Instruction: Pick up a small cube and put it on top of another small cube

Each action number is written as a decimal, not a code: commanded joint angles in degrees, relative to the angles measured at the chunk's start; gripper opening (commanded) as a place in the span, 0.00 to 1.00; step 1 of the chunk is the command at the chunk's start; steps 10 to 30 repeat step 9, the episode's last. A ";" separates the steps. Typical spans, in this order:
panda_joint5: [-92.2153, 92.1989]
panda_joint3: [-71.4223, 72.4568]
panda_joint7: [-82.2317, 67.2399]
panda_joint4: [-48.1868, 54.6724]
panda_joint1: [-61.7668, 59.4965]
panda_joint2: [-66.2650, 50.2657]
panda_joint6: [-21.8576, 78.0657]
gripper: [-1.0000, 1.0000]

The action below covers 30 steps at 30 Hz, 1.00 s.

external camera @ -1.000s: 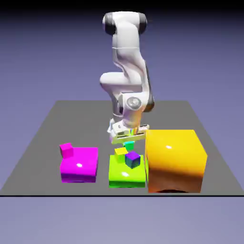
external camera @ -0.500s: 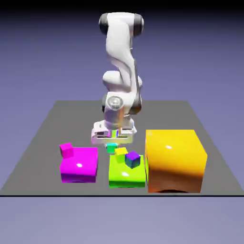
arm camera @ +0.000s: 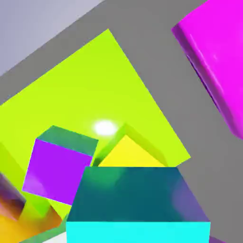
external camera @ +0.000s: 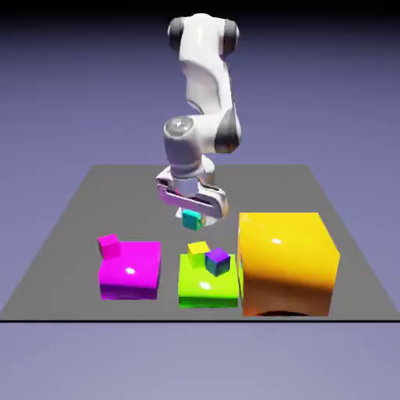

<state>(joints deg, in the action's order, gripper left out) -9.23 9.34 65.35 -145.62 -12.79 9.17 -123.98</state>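
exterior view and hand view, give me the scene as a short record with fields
held: small teal cube
gripper: shut on it, raised above the table
on green block: small yellow cube, small purple-topped cube
on magenta block: small magenta cube
largest block: orange
stacking: not yet done

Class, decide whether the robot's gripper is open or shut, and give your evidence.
Shut on the teal cube: the hand view shows it large at the bottom edge, and outside it hangs beneath the gripper.
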 commanded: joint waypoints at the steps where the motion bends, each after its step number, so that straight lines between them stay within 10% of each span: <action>1: 0.10 0.13 0.07 -0.91 0.12 -1.58 -2.46 0.00; 5: -0.25 0.61 -0.09 -4.36 0.61 -7.57 -11.92 0.00; 6: -0.25 0.61 -0.09 -4.36 0.61 -7.57 -11.92 1.00; 30: -0.07 0.36 -0.01 -2.54 0.35 -4.42 -6.94 1.00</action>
